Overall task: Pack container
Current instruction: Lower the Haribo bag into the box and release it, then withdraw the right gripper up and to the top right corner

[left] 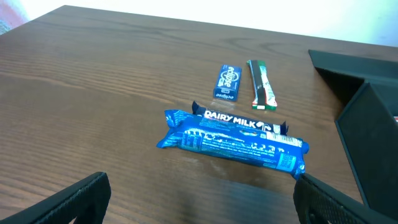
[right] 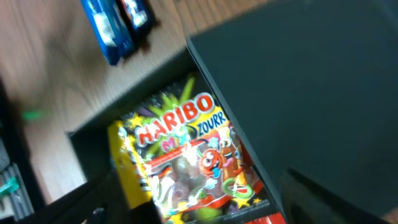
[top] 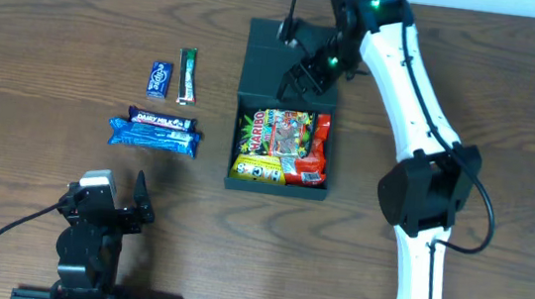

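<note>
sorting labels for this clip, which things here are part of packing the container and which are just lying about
Job in hand: container, open; Haribo bag inside it.
Lying about on the table, unpacked, maybe next to go in: Dairy Milk bar, blue packet beside it, small blue packet, green stick.

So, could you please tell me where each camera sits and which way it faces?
Overhead: fixed above the table, looking straight down at the container; both arms show.
Left wrist: low at the table's left, facing the blue bar; the open left gripper frames the bottom.
Right wrist: over the container, looking down at the Haribo bag; the right gripper shows dark at the bottom.
Shared: all three show the blue bar; overhead and right wrist share the Haribo bag.
</note>
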`<state>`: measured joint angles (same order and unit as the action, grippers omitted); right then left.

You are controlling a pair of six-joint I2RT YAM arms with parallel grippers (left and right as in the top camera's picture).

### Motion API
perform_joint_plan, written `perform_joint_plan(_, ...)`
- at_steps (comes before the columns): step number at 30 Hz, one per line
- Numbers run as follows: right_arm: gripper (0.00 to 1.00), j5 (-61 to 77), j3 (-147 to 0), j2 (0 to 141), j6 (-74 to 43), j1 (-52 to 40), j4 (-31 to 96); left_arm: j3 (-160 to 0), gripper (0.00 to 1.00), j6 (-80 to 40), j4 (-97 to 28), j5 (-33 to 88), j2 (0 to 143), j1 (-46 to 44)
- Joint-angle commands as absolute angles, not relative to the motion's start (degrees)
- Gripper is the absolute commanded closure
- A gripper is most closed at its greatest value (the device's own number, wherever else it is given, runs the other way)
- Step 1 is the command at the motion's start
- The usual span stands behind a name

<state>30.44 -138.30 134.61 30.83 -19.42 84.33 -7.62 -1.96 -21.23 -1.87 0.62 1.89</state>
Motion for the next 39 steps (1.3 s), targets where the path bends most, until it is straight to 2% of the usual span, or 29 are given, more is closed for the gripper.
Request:
perform_joint_plan(1, 0.37, 31.3, -142.3, 132.8, 28.8, -19.9, 86.9, -6.5, 0.05, -2.8, -21.6, -1.9, 0.3, 2.2)
perform_joint_plan(2, 0.53, 31.4, -142.4, 132.7, 28.8, -20.0, 87.7, -6.5, 0.05, -2.8, -21.6, -1.9, 0.3, 2.2)
perform_joint_plan(3, 0.82, 31.3, -142.4, 132.6, 28.8, -20.2, 88.8, -6.5, 0.05, -2.8, -21.6, -1.9, 0.3, 2.2)
perform_joint_plan(4, 0.98, 31.4, -142.3, 132.6, 28.8, -20.4, 89.5, -6.5, 0.05, -2.8, -21.6, -1.9, 0.3, 2.2)
perform_joint_plan(13, 0.99, 29.9, -128.2, 132.8, 28.6, -23.0, 87.7, -6.5, 0.05, -2.8, -21.6, -1.9, 0.3, 2.2)
perform_joint_plan(26, 0.99, 17.9, -116.5, 132.8, 18.4, -23.7, 79.1, -6.5, 0.05, -2.8, -21.6, -1.9, 0.3, 2.2)
perform_joint_plan(35, 0.99, 17.8, -113.7, 132.7, 18.0, -23.7, 75.4, -6.5, 0.05, -2.8, -21.6, -1.9, 0.3, 2.2)
perform_joint_plan(39, 0.99, 19.2, -117.4, 132.4, 17.5, -23.7, 76.9, -6.5, 0.05, -2.8, -21.6, -1.9, 0.3, 2.2)
